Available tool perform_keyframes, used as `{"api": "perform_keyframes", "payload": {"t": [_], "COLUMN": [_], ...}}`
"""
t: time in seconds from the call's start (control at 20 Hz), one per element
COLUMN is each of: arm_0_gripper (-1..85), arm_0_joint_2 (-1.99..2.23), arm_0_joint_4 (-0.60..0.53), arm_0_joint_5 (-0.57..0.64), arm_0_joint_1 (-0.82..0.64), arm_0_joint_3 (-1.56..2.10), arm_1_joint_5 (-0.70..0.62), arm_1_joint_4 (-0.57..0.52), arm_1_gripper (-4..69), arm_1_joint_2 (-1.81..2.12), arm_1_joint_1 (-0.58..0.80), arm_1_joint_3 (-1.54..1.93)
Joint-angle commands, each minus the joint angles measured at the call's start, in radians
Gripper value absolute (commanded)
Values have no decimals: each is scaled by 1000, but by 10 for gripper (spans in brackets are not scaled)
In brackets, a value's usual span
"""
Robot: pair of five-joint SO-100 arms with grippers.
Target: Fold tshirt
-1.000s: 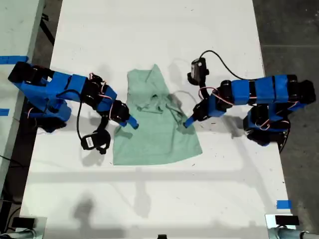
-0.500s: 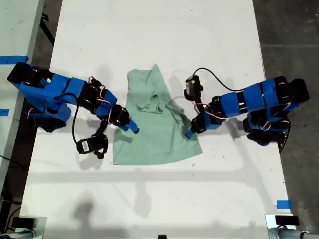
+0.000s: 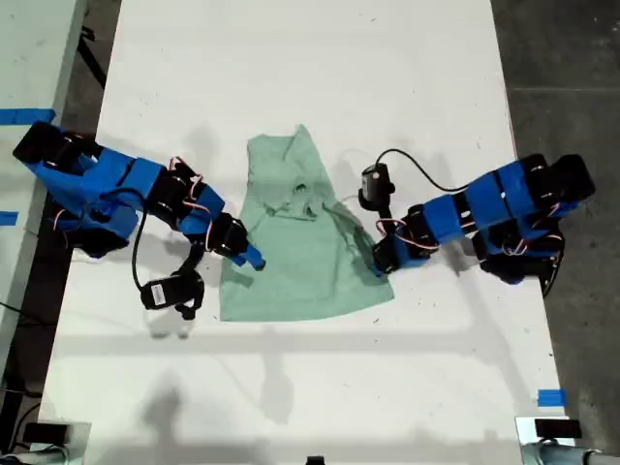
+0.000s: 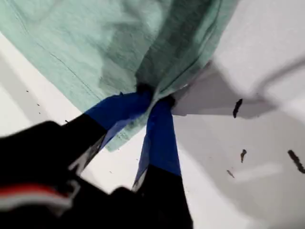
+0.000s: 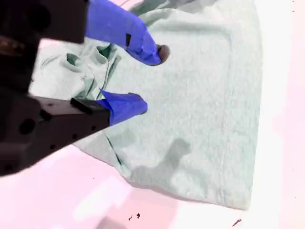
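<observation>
Both grippers at the tshirt's edges

My first gripper (image 4: 155, 98) pinches the tshirt (image 3: 305, 242) hem between its tips; my second gripper (image 5: 143, 78) hovers spread, the cloth lying on the white table (image 3: 291, 58) directly beneath.

Wide open white table (image 3: 310, 68) beyond the shirt's (image 3: 300, 276) neck end, nothing standing there, and another bare stretch on the near side below the hem. The squeeze is at the sides. On the exterior view's right, my first gripper (image 3: 380, 268) is clamped on the shirt's edge, its arm lying across the table, with a black camera (image 3: 374, 186) and looping cable (image 3: 426, 174) just above it. On the exterior view's left, my second gripper (image 3: 254, 260) sits jaws apart over the cloth, its arm blocking that flank, its camera (image 3: 172, 291) hanging just beside the shirt's edge. Between the two grippers, flat shirt, clear overhead.
</observation>
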Motion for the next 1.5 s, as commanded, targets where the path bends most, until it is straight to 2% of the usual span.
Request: {"api": "perform_keyframes", "payload": {"t": [0.0,0.1,0.3,0.35,0.4,0.7,0.8,0.9,1.05,1.1,1.15,1.2,1.3,1.45], "arm_0_gripper": [131,129,129,129,129,129,129,131,134,137,146,173,176,165], "arm_0_joint_2": [8,8,6,6,5,6,8,8,8,8,8,8,8,8], "arm_0_joint_4": [-18,-15,-18,-18,-18,5,8,8,18,18,20,23,29,91], "arm_0_joint_5": [-18,-25,-28,-28,-28,-28,-28,-28,-37,-40,-43,-44,-48,-69], "arm_0_joint_1": [26,32,34,34,34,32,32,29,31,31,32,32,34,35], "arm_0_joint_3": [-38,-44,-49,-51,-51,-60,-61,-66,-69,-71,-71,-71,-80,-103], "arm_1_joint_5": [18,25,11,9,3,-18,-20,-17,23,35,25,14,3,-21], "arm_1_joint_4": [-14,54,428,500,528,419,416,367,233,192,172,183,258,456], "arm_1_gripper": [-2,-1,-4,-4,-5,-5,-5,-5,-5,9,150,287,286,276], "arm_1_joint_2": [-5,17,261,301,299,-81,-275,-436,-603,-658,-707,-713,-661,-557], "arm_1_joint_1": [-34,-52,-71,-81,-91,-106,-110,-110,-104,-100,-97,-106,-115,-118], "arm_1_joint_3": [-23,-48,-173,-249,-318,-672,-848,-968,-991,-985,-1005,-1028,-1062,-1149]}}
